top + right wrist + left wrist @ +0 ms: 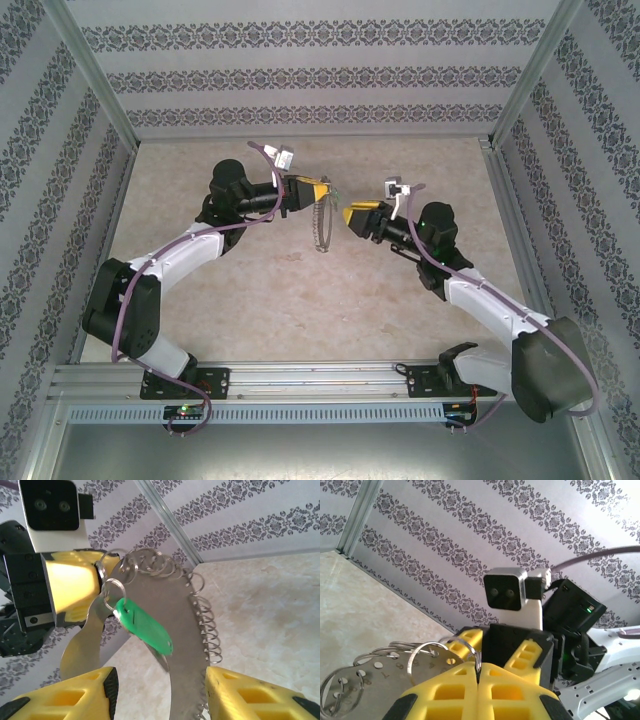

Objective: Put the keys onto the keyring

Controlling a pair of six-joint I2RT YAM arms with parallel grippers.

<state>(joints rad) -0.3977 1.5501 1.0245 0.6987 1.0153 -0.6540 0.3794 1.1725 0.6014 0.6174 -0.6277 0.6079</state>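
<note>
Seemingly almost finished: the left gripper (322, 190) is clamped on the keyring (320, 228) in mid-air, the right gripper (348, 215) stands partly open and empty just short of it, and the green key (145, 627) already dangles from a small loop (114, 587) on its rim.

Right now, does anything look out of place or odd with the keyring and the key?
Nothing looks damaged or dropped. The keyring is held in the air, pinched at its rim by the shut left pincer. The green key dangles tilted from a small loop on it, in front of the open right pincer.
</note>
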